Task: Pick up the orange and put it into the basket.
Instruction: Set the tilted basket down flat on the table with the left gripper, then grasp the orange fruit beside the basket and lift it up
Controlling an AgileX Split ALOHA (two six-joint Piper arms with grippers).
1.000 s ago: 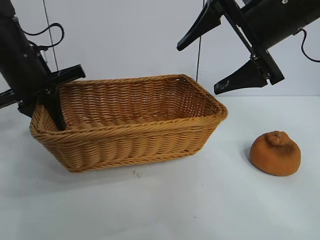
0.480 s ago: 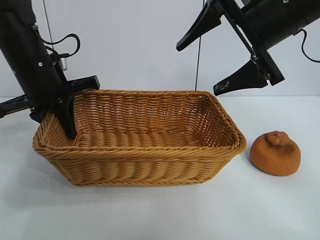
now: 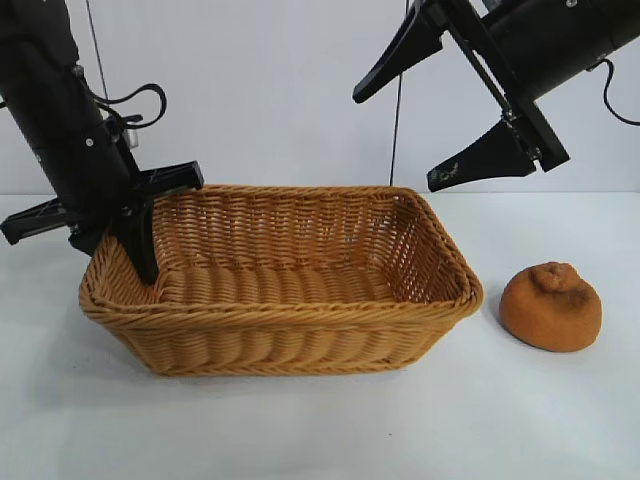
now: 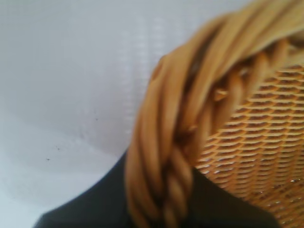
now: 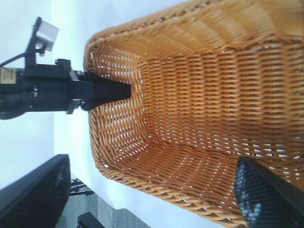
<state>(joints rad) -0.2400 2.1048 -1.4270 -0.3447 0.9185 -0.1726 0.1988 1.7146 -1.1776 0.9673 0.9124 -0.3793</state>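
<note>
Left gripper [image 3: 128, 245] clamped on basket [image 3: 300, 335] rim

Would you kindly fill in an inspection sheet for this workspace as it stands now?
Surface: white table, bare apart from the job's things.
Job's things: basket flat on the table, nothing inside; orange on the table beside its right end, apart.
Clutter: nothing seen.
Grippers: left pincer shut on the basket's left rim; right pincer open, above the basket's right end, holding nothing.
Cables: black cable looped on the left arm.
Surroundings: plain white wall.
</note>
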